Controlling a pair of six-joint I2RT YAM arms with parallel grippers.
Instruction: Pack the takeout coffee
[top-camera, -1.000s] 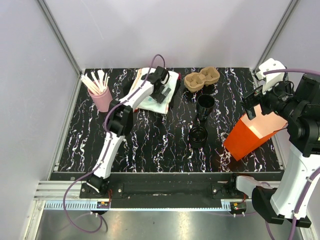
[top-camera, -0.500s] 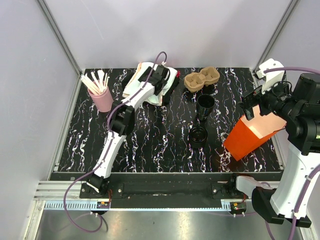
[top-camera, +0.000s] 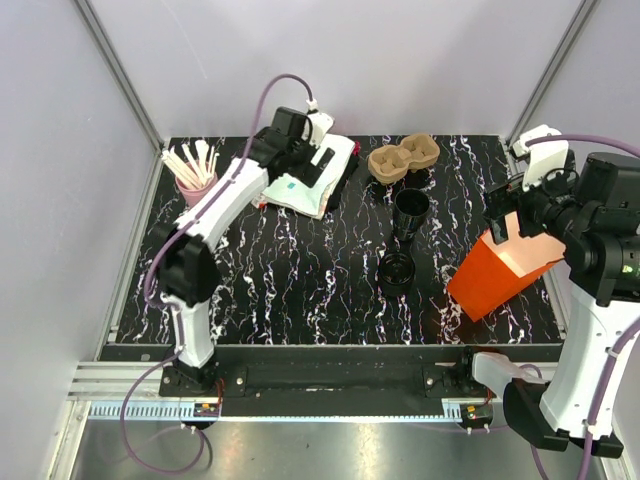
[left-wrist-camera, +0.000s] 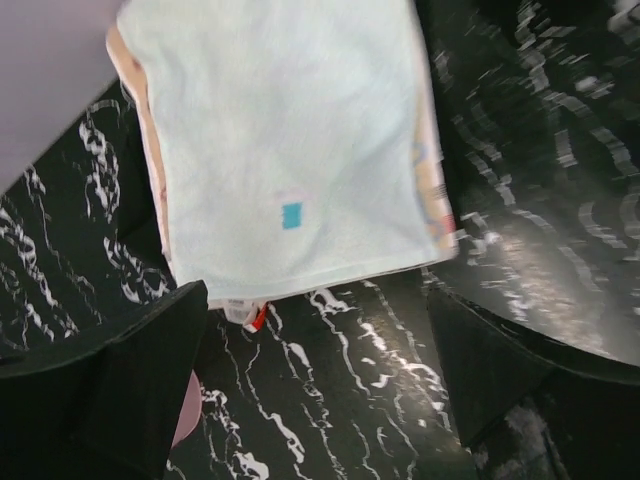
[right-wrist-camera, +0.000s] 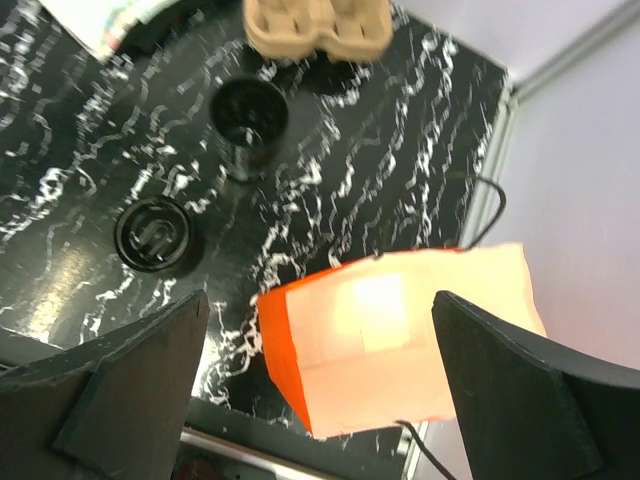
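Pink cup (top-camera: 203, 197) at upper left holds wooden stirrers (top-camera: 190, 160); the takeout coffee (top-camera: 411, 210) stands open-topped right of centre, just below the cardboard tray (top-camera: 403, 158). Left gripper (left-wrist-camera: 316, 300) gapes wide over a folded cloth (left-wrist-camera: 290, 140), and right gripper (right-wrist-camera: 318, 310) gapes likewise above the orange bag (right-wrist-camera: 400, 340), both grasping nothing.

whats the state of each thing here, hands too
black cup: upright, lidless
black lid: flat on table, off the cup
cardboard tray: both hollows empty
pink cup: upright, holds stirrers
folded cloth: lying flat
orange bag: not held
left hand: open, empty
right hand: open, empty
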